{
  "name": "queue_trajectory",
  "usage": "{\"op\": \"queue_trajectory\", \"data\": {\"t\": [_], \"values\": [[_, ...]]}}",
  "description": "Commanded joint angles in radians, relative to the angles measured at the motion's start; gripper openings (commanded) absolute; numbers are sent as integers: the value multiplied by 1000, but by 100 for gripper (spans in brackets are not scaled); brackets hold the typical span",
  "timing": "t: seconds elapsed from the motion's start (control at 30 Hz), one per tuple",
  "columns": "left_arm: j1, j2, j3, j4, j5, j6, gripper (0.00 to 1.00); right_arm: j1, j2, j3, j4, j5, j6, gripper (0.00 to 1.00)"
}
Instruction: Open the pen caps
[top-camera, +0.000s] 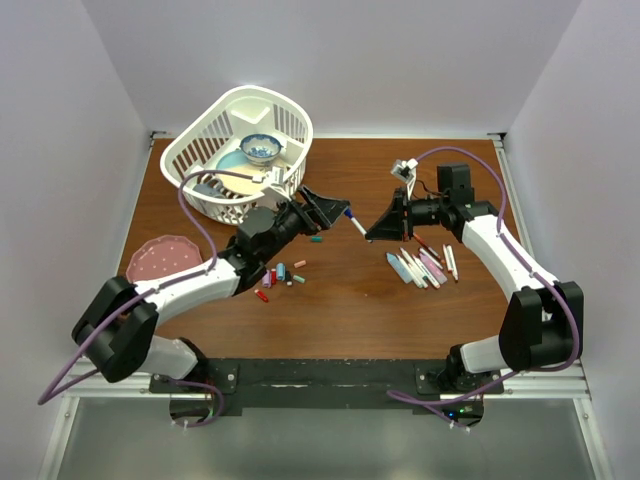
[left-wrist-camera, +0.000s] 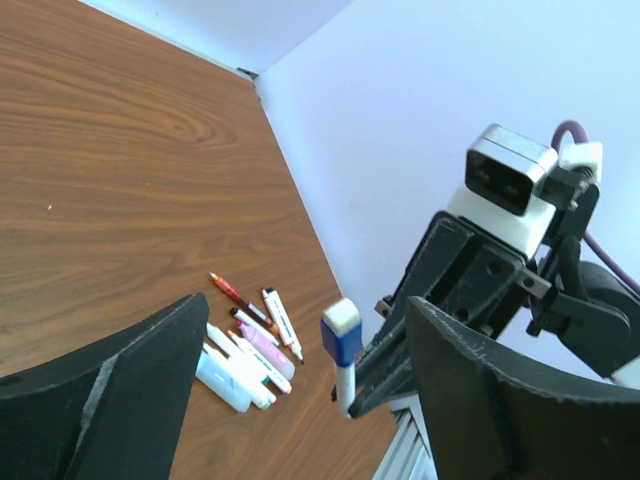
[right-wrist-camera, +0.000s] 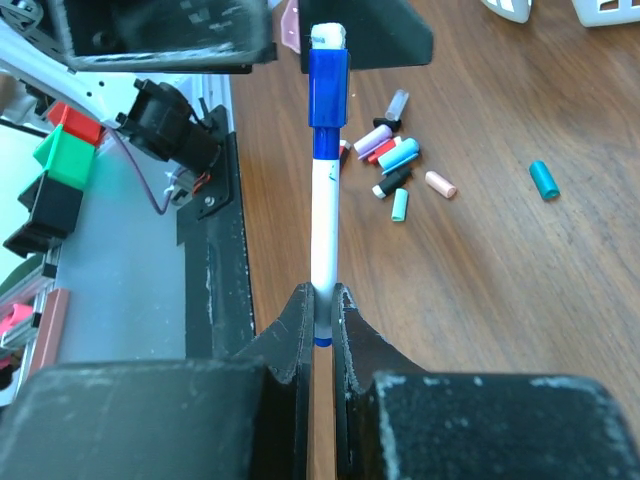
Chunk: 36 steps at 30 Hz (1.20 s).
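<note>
The right tool (right-wrist-camera: 320, 300) held a white-barrelled marker pen (right-wrist-camera: 322, 230) above the middle of the wooden surface (top-camera: 340, 320), its two fingers pinched tight on the barrel's lower end. The pen's blue cap (right-wrist-camera: 328, 85) was on and pointed toward the left tool (top-camera: 330, 208). That tool stood wide, one finger on each side of the capped tip, as the left wrist view showed; whether either finger touched the cap could not be told.

Below the left arm, left of centre, a loose cluster of pen caps (top-camera: 280, 275) lay on the wood, red, blue, teal, pink, purple and black among them. A single teal cap (top-camera: 316, 239) sat apart, a little farther back and nearer the raised pen.

On the right, on the near side of the right tool, a heap of pens (top-camera: 425, 265) rested side by side, mostly white barrels with a pink and a light-blue one.

A white slatted basket (top-camera: 232, 95) stood at the far left corner with a blue-patterned bowl (top-camera: 261, 148) inside. A pink scalloped plate (top-camera: 160, 258) lay near the left edge.
</note>
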Motion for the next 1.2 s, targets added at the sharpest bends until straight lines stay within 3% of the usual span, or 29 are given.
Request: {"op": "queue_trajectory", "data": {"t": [0.0, 0.27, 0.37, 0.47, 0.5, 0.53, 0.57, 0.63, 0.67, 0.7, 0.8, 1.17], "values": [[-9, 42, 61, 61, -54, -33, 79, -1, -26, 0, 23, -45, -1, 0], [-26, 86, 92, 58, -15, -41, 63, 0, -10, -1, 22, -13, -7, 0], [-26, 89, 95, 60, -11, -36, 51, -1, -6, -3, 22, -2, -8, 0], [-26, 88, 96, 66, 2, -29, 30, -1, 0, -4, 20, 4, -10, 0], [-26, 85, 96, 67, 2, -20, 13, -1, 0, -4, 22, 4, -10, 0], [-26, 85, 98, 67, 2, -18, 4, 0, 2, -4, 20, 7, -13, 0], [-28, 83, 98, 67, 2, -15, 0, 0, 2, -4, 17, 10, -14, 0], [-26, 77, 93, 66, 26, -4, 0, 0, 0, -6, 17, 10, -14, 2], [-28, 74, 90, 66, 44, 0, 0, 0, 0, -7, 17, 7, -16, 11], [-28, 71, 82, 70, 57, 14, 0, 0, 2, -9, 25, -5, -14, 29], [-28, 68, 67, 104, 127, 55, 0, 0, 0, -23, 51, -28, 18, 43], [-29, 154, 101, 170, 262, 76, 0, 43, 25, -56, 190, -44, 177, 46]]}}
